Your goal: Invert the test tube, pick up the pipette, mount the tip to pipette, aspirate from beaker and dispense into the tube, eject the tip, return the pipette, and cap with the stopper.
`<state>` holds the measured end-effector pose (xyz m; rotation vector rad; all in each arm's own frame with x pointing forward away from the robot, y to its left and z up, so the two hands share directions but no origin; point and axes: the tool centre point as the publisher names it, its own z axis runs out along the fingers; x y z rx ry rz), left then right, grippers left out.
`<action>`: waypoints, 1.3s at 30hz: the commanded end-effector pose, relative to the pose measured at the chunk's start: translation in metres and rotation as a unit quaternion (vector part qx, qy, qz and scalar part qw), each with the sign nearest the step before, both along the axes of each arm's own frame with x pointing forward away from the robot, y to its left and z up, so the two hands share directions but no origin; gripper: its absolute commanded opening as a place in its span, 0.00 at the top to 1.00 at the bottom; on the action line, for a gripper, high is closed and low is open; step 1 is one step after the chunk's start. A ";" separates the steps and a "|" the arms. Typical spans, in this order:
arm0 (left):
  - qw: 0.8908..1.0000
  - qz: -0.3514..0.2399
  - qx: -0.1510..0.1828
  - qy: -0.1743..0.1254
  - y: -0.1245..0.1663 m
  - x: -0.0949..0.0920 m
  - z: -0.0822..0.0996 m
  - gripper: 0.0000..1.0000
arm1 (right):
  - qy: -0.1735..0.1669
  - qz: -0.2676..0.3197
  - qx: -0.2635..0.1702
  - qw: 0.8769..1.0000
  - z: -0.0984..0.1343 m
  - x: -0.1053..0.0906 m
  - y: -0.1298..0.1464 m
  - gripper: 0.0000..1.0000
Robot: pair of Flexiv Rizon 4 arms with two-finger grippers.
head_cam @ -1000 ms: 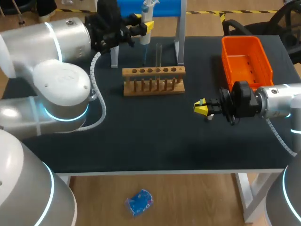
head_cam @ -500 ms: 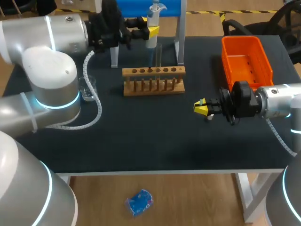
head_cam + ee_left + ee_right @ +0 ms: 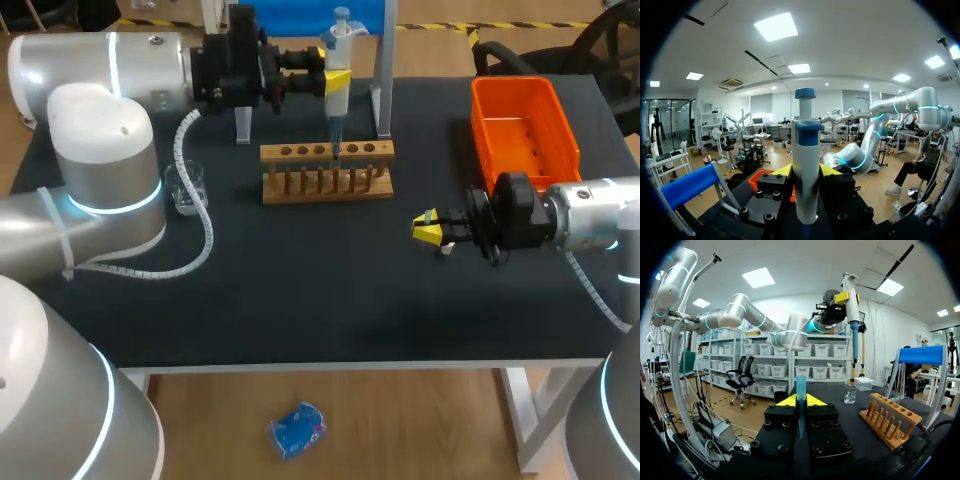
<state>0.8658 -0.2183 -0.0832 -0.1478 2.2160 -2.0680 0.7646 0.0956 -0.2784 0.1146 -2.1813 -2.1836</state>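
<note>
Between my left fingers: the pipette [image 3: 805,165], clamped from two sides, with a yellow pad showing on either side of its white body.
Left gripper [image 3: 336,82]: closed on that pipette and nothing else. It reaches in from 9 o'clock along the far side of the table [image 3: 300,290].
Pipette axis: upright, with the plunger at 12 o'clock and the blue lower end at 6 o'clock.
Test tube [image 3: 339,150]: stands in the wooden rack [image 3: 372,189], off to the side of the pipette's lower end, not under it.
Step, as I judge it: bringing the pipette to the tip in my right gripper, to mount it. The coming move looks like a sideways one, toward the right gripper and its tip.
Nearer arm: the left, by far.
Beaker [image 3: 186,188]: at 8 o'clock from the rack, well apart from it, beside my left arm.
Right gripper [image 3: 427,231]: at 4 o'clock from the rack, low over the table, its fingers closed on a slim blue tapered piece [image 3: 800,405]. That is the pipette tip, not the stopper.
</note>
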 end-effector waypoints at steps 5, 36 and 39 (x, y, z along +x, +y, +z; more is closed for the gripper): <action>1.000 -0.004 -0.002 0.000 -0.030 -0.020 0.007 1.00 | 0.000 0.000 0.000 1.000 0.000 -0.001 0.000 1.00; 1.000 -0.014 -0.003 0.001 -0.049 -0.057 0.020 1.00 | 0.000 0.000 0.000 1.000 0.000 -0.001 0.000 1.00; 1.000 -0.014 -0.003 0.001 -0.049 -0.057 0.020 1.00 | 0.003 0.007 0.003 1.000 -0.002 0.002 0.003 1.00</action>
